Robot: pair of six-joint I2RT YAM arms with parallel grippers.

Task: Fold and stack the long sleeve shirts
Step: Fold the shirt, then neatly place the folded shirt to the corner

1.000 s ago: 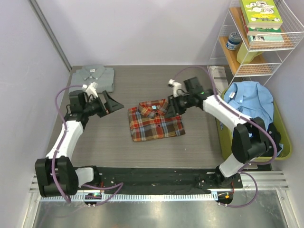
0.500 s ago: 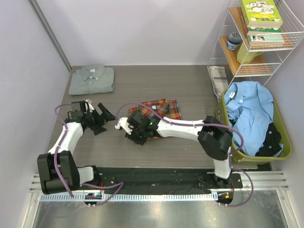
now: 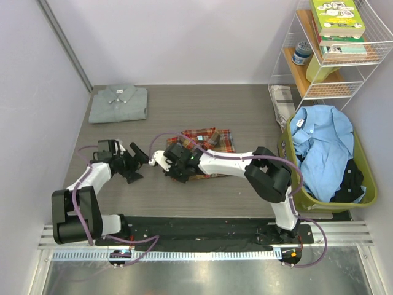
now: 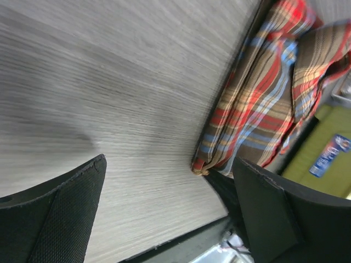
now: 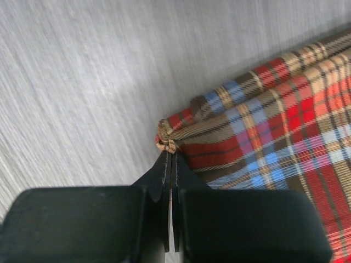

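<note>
The plaid flannel shirt (image 3: 216, 139) lies folded at the table's middle. My right gripper (image 3: 178, 172) reaches across it to its near-left corner. In the right wrist view the gripper (image 5: 170, 150) is shut, with the bunched corner of the plaid shirt (image 5: 263, 126) pinched at its tips. My left gripper (image 3: 140, 165) is open and empty just left of that corner, low over the table. In the left wrist view the gripper (image 4: 170, 161) has the plaid shirt's edge (image 4: 258, 98) ahead of it. The pale grey shirt (image 3: 118, 102) lies folded at the far left corner.
A green basket (image 3: 362, 161) with a blue shirt (image 3: 322, 144) stands at the right edge. A wire shelf (image 3: 334, 49) with books is at the back right. Papers (image 3: 282, 98) lie beside the basket. Walls close the left and far sides.
My right arm swung from the shirt's far side to its near-left corner and shut on it. The plaid shirt is now partly hidden under that arm. My left gripper moved nearer and toward that corner.
</note>
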